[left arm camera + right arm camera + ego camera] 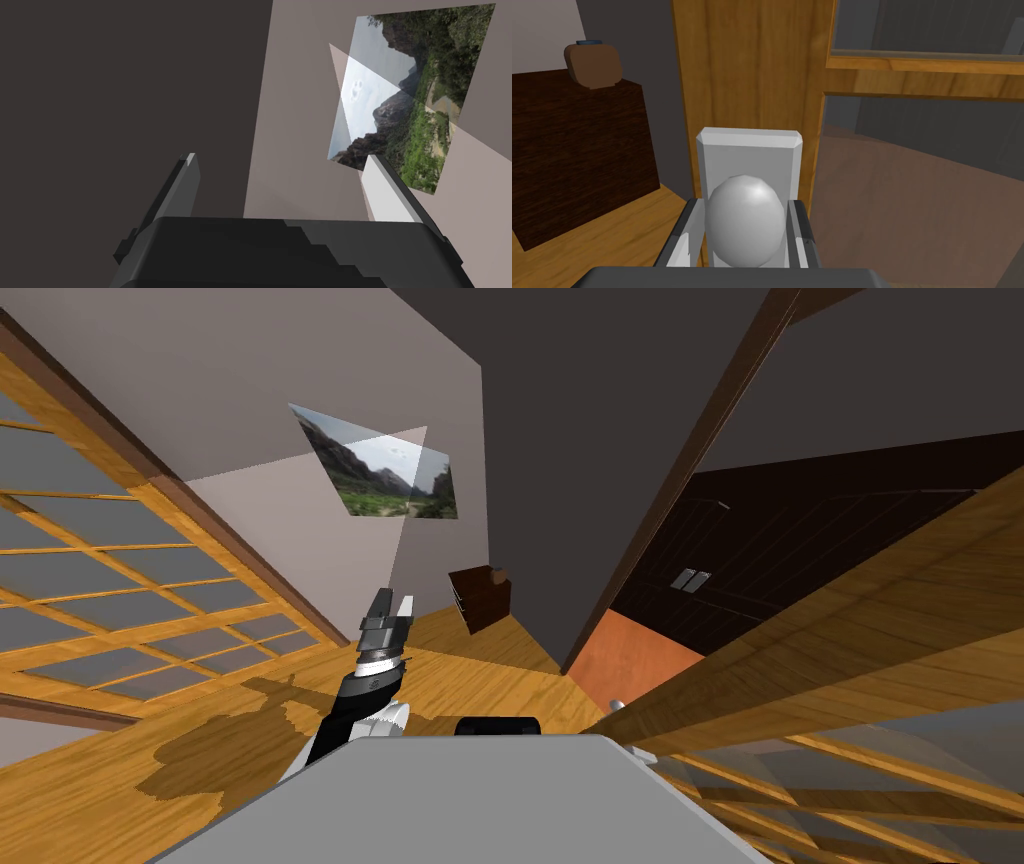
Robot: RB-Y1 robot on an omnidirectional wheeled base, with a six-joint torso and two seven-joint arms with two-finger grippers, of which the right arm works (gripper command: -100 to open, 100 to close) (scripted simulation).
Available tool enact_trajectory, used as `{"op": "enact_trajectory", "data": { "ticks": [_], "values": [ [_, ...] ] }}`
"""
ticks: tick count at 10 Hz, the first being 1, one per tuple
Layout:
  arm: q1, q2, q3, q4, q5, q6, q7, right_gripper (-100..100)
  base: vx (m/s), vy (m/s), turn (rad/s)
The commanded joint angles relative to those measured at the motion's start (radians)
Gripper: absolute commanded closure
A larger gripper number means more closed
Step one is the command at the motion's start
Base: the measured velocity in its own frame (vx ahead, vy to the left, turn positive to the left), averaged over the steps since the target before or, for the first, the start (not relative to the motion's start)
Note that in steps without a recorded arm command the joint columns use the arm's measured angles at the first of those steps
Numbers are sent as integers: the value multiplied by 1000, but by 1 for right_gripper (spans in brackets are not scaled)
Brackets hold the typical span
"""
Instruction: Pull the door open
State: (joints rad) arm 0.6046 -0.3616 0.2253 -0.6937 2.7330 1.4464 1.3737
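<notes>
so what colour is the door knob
Light grey door knob, best seen in the right wrist view.

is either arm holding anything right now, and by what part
The right jaws are shut on the knob of the door, pressing its two sides. The left jaws are open and hold nothing.

A home: landscape picture (385, 468) at eleven o'clock, dark wooden cabinet (482, 596) at twelve, glazed wooden door (850, 628) at two, wood floor (80, 798) underfoot.
</notes>
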Motion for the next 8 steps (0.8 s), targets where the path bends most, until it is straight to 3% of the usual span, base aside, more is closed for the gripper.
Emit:
{"op": "enact_trajectory", "data": {
  "ticks": [1, 5, 8],
  "values": [
    [-2, -7, 2, 5, 20, 9, -7, 100, -256, 14, 57],
    [-16, -21, 7, 18, 62, 22, -22, 100, -209, -1, 52],
    [-18, -17, 10, 21, 60, 14, -21, 100, -166, 3, 23]
  ]
}}
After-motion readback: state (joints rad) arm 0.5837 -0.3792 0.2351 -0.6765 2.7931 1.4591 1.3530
